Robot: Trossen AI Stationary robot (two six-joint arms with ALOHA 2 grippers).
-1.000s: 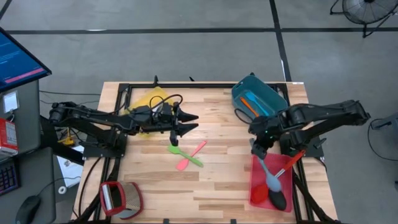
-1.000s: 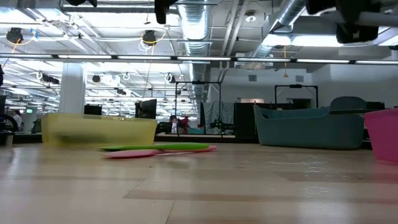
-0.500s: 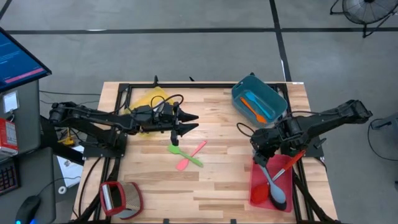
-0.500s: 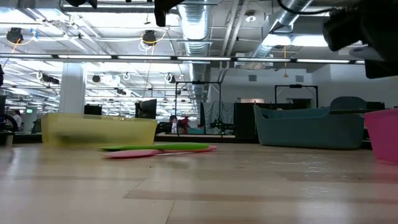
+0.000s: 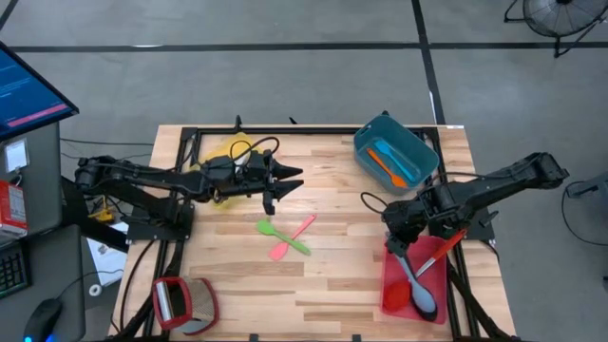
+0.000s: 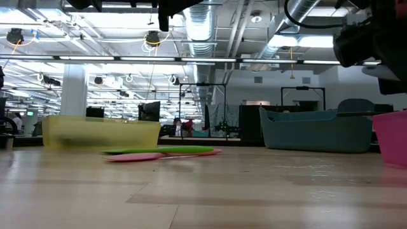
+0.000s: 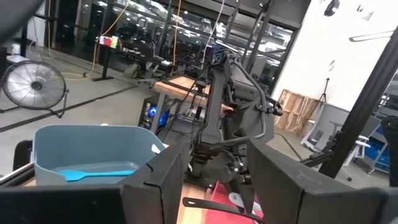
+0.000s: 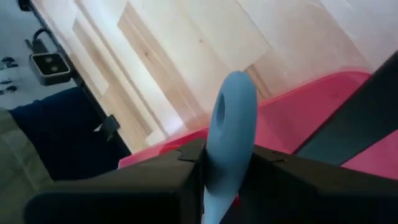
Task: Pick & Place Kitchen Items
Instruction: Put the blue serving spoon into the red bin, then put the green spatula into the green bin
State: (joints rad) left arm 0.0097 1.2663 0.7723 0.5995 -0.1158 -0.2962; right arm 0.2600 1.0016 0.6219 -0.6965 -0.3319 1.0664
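**Right end effector grips grey-blue spoon at the red bin**

The right end effector [image 5: 399, 239] is clenched on the handle of the grey-blue spoon [image 5: 416, 280]; in the right wrist view the spoon's handle end [image 8: 229, 140] stands pinched between the two dark fingers [image 8: 155, 180]. It hangs at the far end of the red bin [image 5: 391, 294], which sits at the tabletop's [image 5: 332, 275] near right corner. From the grip the spoon runs toward the near edge, its bowl lying low inside the bin. A red-handled tool [image 5: 440, 249] lies slanted across the bin's far right corner, just beside the spoon.

Farther from this end effector, at the far right corner of the tabletop, the teal bin [image 5: 418, 152] holds an orange spatula [image 5: 383, 163] and a blue one [image 5: 391, 152] side by side.

Near the tabletop's middle, well apart from both arms' fingers, a green spatula [image 5: 282, 236] and a pink spatula [image 5: 292, 237] lie crossed, touching each other.

The left end effector [image 5: 290, 179] hovers above the tabletop toward the far left, jaws parted and holding nothing, beside the yellow bin [image 5: 228, 147]. The crossed spatulas lie nearer the near edge than it does.
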